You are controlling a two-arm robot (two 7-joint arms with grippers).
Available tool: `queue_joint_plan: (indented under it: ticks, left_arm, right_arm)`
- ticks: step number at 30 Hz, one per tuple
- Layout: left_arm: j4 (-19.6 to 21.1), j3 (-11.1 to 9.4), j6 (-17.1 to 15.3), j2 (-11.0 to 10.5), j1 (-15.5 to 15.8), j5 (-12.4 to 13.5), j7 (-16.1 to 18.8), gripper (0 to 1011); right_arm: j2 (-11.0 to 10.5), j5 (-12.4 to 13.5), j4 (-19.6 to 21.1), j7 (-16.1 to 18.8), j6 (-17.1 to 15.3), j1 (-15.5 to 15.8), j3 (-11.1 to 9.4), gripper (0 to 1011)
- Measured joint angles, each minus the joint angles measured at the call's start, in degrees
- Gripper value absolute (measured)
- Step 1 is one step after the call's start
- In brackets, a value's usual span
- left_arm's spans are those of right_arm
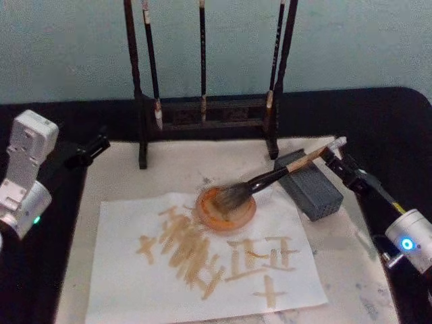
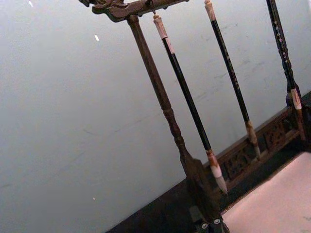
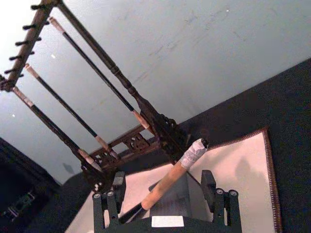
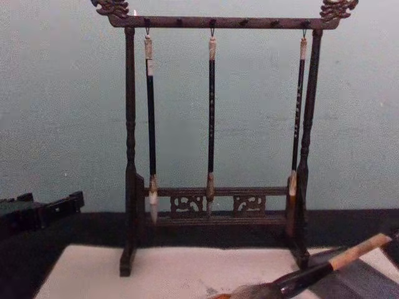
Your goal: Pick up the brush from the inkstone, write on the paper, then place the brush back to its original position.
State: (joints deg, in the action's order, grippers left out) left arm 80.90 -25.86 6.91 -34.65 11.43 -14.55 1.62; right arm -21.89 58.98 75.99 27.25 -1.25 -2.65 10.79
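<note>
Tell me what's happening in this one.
The brush lies with its shaft across the inkstone and its bristles in an orange dish. The right gripper sits open around the shaft's top end, not clamping it. The paper already carries tan strokes. The left gripper is parked off to the left.

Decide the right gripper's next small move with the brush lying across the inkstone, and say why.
Probably draw the right gripper back, clear of the brush. Its fingers stand open on either side of the shaft's top end, the brush rests on the inkstone with bristles in the orange dish, and the paper already bears strokes, so writing looks done. The left gripper sits idle at left.
</note>
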Motion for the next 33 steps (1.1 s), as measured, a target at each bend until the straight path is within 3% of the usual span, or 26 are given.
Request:
queue_joint_plan:
  ticks: [7,33]
  left_arm:
    - [0.0,0.0,0.0,0.0,0.0,0.0,0.0,1002]
    - [0.0,0.0,0.0,0.0,0.0,0.0,0.0,1002]
  right_arm:
    - [0.8,3.5,-2.2,0.0,-1.5,-1.9,0.3,1001]
    - [2.2,11.8,-8.6,1.6,-2.8,-5.5,1.9,1001]
